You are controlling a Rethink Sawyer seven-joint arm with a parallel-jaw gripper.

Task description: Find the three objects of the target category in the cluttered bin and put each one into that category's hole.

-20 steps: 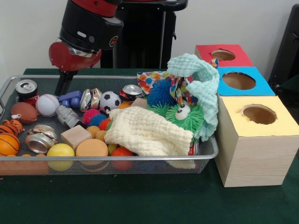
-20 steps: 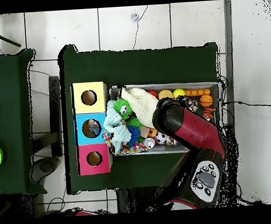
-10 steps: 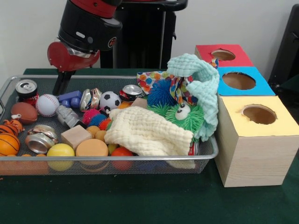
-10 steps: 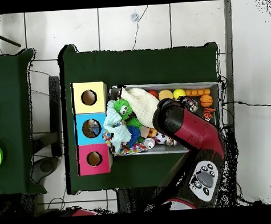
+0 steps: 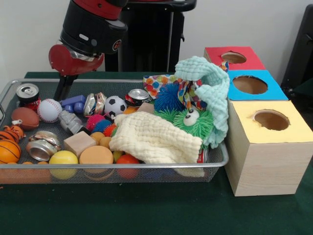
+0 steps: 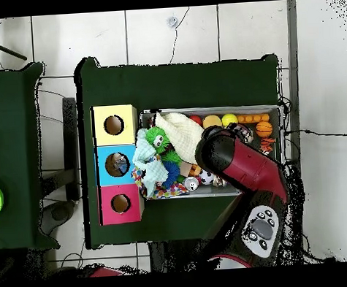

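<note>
A wire mesh bin (image 5: 122,166) holds a jumble of balls, cans, blocks, cloths and fuzzy toys. My gripper (image 5: 62,90) hangs under the red and black arm (image 5: 90,34) at the bin's far left side, beside a baseball (image 5: 49,110) and a blue block (image 5: 73,103). Nothing shows in its grasp. Drink cans lie at several spots: one upright (image 5: 28,93), one crushed (image 5: 43,145), one by the soccer ball (image 5: 115,105). In the overhead view the arm (image 6: 240,163) hides the gripper. Three boxes with holes stand beside the bin: red (image 5: 234,57), blue (image 5: 250,84), yellow (image 5: 270,120).
A cream cloth (image 5: 154,138) and a mint cloth (image 5: 210,83) cover the bin's right half, with a green fuzzy toy (image 5: 190,120) between them. A basketball, a football (image 5: 24,117) and a wooden block (image 5: 79,142) crowd the left. In the overhead view a second green table (image 6: 12,155) stands at the left.
The arm's head has edged slightly to the left. Nothing in the bin has moved.
</note>
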